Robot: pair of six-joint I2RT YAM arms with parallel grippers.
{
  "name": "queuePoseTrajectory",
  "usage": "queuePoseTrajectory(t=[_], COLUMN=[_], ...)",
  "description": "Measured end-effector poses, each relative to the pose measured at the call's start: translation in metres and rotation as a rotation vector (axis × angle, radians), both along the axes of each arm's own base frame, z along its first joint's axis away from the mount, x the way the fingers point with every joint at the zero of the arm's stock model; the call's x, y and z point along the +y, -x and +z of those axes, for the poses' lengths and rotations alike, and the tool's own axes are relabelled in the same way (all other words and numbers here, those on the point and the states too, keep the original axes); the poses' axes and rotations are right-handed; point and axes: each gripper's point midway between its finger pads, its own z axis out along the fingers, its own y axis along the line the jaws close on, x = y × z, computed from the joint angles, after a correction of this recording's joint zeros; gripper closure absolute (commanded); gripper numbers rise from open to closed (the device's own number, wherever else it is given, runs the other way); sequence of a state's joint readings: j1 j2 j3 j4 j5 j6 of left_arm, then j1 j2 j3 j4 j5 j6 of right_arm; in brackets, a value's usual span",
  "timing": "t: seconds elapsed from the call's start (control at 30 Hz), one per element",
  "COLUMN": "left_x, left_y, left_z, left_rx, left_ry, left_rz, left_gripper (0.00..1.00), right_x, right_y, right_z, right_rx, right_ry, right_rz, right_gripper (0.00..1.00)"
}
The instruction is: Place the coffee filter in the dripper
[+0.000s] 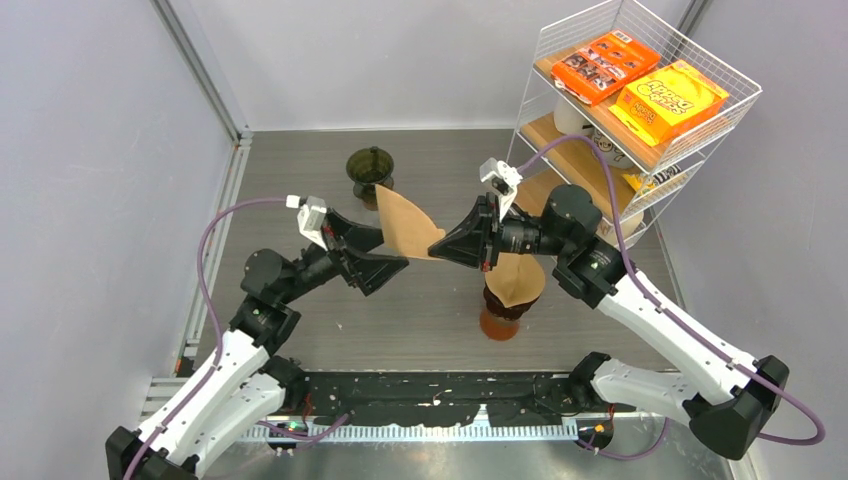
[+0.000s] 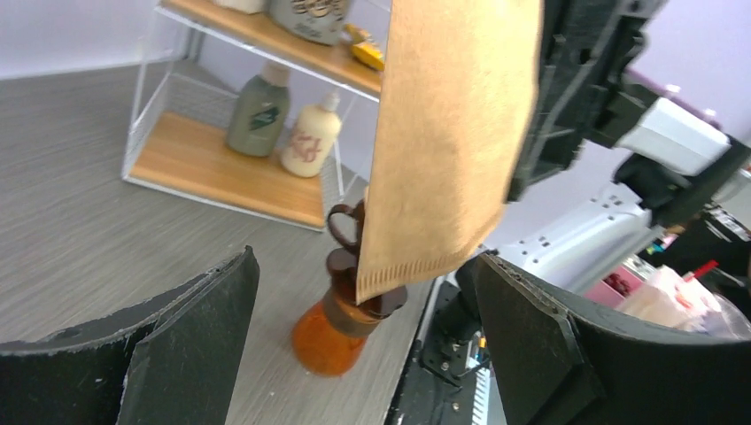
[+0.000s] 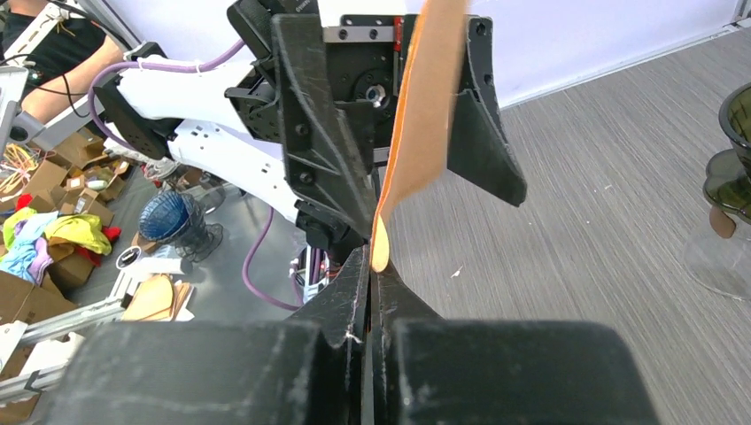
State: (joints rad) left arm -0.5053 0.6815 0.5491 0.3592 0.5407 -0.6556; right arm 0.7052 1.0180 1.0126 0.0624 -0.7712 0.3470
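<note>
One coffee filter [image 1: 405, 222] sits pinched in the right hand [image 1: 434, 247], left hand [image 1: 393, 251] spread wide around it; yellow box [image 1: 668, 100] lettering unreadable.

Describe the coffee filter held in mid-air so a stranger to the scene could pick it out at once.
Look above the middle of the grey table. There the right claw pinches a tan paper filter by one corner. Unlike the other filter resting on the amber vessel below, it hangs flat in the air.

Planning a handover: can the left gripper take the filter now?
Probably yes: the left gripper is open around the coffee filter, which the right gripper pinches by its other edge.
</note>
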Motion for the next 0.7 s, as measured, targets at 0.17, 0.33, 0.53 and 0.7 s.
queuePoseTrajectory(t=[0.17, 0.33, 0.53, 0.7], left_x=[-0.008, -0.017, -0.02, -0.017], left_y=[0.015, 0.016, 0.018, 0.018], left_z=[0.014, 0.014, 0.019, 0.024], left_rx=[-0.039, -0.021, -0.019, -0.037], left_ry=[0.05, 0.071, 0.092, 0.106], left_rz=[-0.107, -0.177, -0.205, -0.182], left_gripper=[0.03, 0.17, 0.44, 0.51], right_x=[0.003, 0.004, 0.003, 0.001], right_y=[-0.001, -0.002, -0.015, -0.028], right_z=[-0.002, -0.003, -0.006, -0.017], right_rx=[0.004, 0.009, 0.019, 0.046], right_ry=[0.003, 0.001, 0.009, 0.033], right_rz=[0.012, 0.016, -0.06, -0.138], right_gripper=[0.95, 0.95, 0.95, 0.95])
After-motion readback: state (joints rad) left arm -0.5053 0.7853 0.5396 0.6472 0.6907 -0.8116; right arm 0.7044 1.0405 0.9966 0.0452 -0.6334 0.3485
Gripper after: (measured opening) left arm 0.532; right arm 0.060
